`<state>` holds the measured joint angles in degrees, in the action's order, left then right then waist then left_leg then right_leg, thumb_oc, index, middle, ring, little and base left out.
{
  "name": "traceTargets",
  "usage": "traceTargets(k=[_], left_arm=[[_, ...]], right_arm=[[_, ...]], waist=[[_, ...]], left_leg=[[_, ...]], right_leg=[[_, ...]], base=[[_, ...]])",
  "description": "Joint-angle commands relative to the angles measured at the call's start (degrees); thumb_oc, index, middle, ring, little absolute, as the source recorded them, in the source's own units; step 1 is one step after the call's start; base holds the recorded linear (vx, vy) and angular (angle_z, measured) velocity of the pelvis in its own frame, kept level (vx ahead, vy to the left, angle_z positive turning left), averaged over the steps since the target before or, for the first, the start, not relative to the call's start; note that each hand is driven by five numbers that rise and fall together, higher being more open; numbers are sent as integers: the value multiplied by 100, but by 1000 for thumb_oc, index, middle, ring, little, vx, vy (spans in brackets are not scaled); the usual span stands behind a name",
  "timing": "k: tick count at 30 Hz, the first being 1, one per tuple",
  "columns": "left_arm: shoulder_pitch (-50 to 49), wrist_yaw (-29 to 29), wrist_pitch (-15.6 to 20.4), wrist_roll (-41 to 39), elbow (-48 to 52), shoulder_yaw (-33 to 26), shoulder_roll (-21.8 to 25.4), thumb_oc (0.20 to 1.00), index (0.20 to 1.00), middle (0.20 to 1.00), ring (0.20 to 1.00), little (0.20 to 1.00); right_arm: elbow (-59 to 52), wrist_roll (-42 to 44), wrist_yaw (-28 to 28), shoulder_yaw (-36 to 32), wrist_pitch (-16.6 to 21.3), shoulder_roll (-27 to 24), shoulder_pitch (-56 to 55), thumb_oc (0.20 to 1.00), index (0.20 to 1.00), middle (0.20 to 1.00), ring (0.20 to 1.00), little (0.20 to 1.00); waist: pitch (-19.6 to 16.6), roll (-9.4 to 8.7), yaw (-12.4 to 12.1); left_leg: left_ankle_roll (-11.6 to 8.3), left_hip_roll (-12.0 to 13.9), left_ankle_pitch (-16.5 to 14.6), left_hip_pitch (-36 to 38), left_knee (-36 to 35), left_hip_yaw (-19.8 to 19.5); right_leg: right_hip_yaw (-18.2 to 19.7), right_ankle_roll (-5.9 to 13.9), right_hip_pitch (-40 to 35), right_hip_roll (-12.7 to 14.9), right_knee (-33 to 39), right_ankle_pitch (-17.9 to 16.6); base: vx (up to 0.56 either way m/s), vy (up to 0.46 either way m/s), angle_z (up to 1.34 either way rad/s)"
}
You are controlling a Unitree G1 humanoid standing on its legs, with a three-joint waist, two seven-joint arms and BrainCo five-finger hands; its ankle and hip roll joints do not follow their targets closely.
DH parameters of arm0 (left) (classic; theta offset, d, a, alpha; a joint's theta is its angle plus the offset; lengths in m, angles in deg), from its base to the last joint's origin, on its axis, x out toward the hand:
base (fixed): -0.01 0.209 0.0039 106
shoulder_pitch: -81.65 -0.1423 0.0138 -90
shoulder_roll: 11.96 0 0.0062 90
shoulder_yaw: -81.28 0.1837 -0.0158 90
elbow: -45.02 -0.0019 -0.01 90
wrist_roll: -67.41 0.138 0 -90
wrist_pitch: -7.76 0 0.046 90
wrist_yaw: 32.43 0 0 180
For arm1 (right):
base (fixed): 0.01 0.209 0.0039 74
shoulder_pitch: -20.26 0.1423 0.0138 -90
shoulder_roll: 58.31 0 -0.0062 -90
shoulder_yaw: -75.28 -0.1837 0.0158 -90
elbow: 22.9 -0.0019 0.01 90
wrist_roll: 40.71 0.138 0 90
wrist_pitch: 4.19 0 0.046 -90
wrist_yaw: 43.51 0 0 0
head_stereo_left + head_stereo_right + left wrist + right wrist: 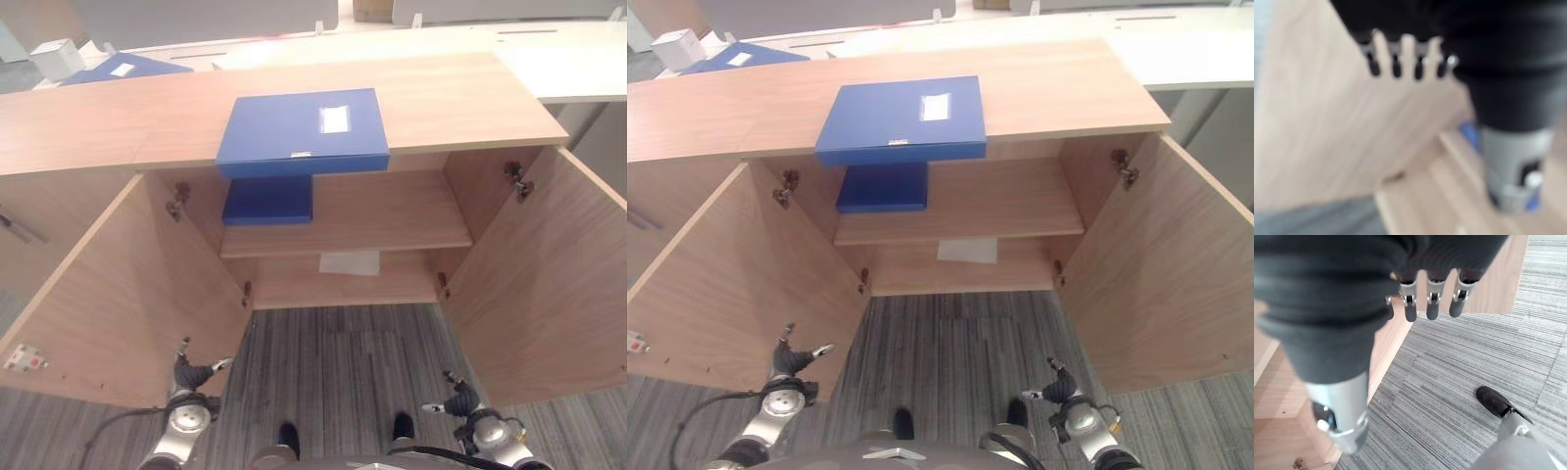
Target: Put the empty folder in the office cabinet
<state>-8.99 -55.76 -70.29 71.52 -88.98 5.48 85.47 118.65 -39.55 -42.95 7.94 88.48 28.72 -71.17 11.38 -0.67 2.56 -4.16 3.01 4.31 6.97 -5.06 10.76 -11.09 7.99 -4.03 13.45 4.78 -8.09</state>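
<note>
A blue folder (pixel 302 130) with a white label lies flat on top of the wooden office cabinet (pixel 460 98), its front edge just over the cabinet's front edge. A second blue folder (pixel 267 200) lies on the left of the upper shelf (pixel 392 220) inside. Both cabinet doors stand wide open. My left hand (pixel 191 374) hangs low beside the left door (pixel 127 294), open and holding nothing; its fingers (pixel 1405 54) are straight. My right hand (pixel 458 399) hangs low near the right door (pixel 549 284), its fingers (pixel 1432 298) relaxed, holding nothing.
A white sheet of paper (pixel 349 262) lies on the lower shelf. Behind the cabinet, a desk carries a third blue folder (pixel 127 67) and a white box (pixel 57 57). Grey carpet (pixel 343 362) stretches between the open doors.
</note>
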Motion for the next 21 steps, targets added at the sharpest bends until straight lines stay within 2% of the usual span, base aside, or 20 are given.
traceTargets(k=[1, 2, 3, 4, 11, 17, 21], left_arm=[[447, -1057, 96, 740, 375, 48, 382, 1000, 1000, 1000, 1000, 1000], [553, -1450, 22, 1219, 624, 85, 576, 1000, 1000, 1000, 1000, 1000], [550, -1455, 18, 1226, 628, 85, 576, 1000, 1000, 1000, 1000, 1000], [616, -1715, -7, 1576, 807, 97, 701, 1000, 1000, 1000, 1000, 1000], [867, -2318, -250, 2945, 1853, 14, 1358, 1000, 1000, 1000, 1000, 1000], [1258, -2544, -221, 3354, 1982, 104, 1597, 1000, 1000, 1000, 1000, 1000], [1516, -2427, -300, 3344, 1813, 238, 1658, 1000, 1000, 1000, 1000, 1000]], right_arm=[[-55, -159, -161, 201, 191, -262, 292, 1000, 1000, 1000, 1000, 1000], [0, -116, -180, 229, 234, -248, 274, 1000, 1000, 1000, 1000, 1000], [3, -115, -181, 229, 236, -246, 275, 1000, 1000, 1000, 1000, 1000], [50, -60, -192, 242, 273, -241, 266, 1000, 1000, 1000, 1000, 1000], [121, -91, -176, 216, 359, -202, 144, 1000, 1000, 1000, 1000, 1000], [90, -163, -151, 267, 317, -186, 49, 1000, 1000, 1000, 1000, 1000], [16, -174, -132, 293, 244, -209, 5, 1000, 1000, 1000, 1000, 1000]], waist=[[61, 144, 41], [37, 123, 38], [38, 120, 35], [17, 102, 23], [-111, 39, 3], [-223, 52, 83], [-266, 66, 143]], left_leg=[[240, 47, -635, 8, 6, -190], [276, 27, -679, 40, 6, -140], [277, 27, -680, 42, 6, -136], [298, 24, -699, 53, 6, -127], [297, 76, -762, 119, 6, -24], [255, 107, -794, 157, 6, -24], [237, 112, -810, 172, 6, -48]], right_leg=[[3, 129, -49, -230, 8, 293], [24, 158, -42, -215, 22, 267], [27, 159, -42, -214, 22, 267], [57, 166, -50, -220, 22, 275], [159, 181, -125, -281, 22, 370], [229, 168, -198, -328, 22, 457], [249, 161, -234, -345, 22, 500]], base=[[20, 22, -25], [19, 7, -21], [31, -9, -19], [33, -25, -9], [53, -39, -7], [57, -21, -2], [44, -1, 0]])
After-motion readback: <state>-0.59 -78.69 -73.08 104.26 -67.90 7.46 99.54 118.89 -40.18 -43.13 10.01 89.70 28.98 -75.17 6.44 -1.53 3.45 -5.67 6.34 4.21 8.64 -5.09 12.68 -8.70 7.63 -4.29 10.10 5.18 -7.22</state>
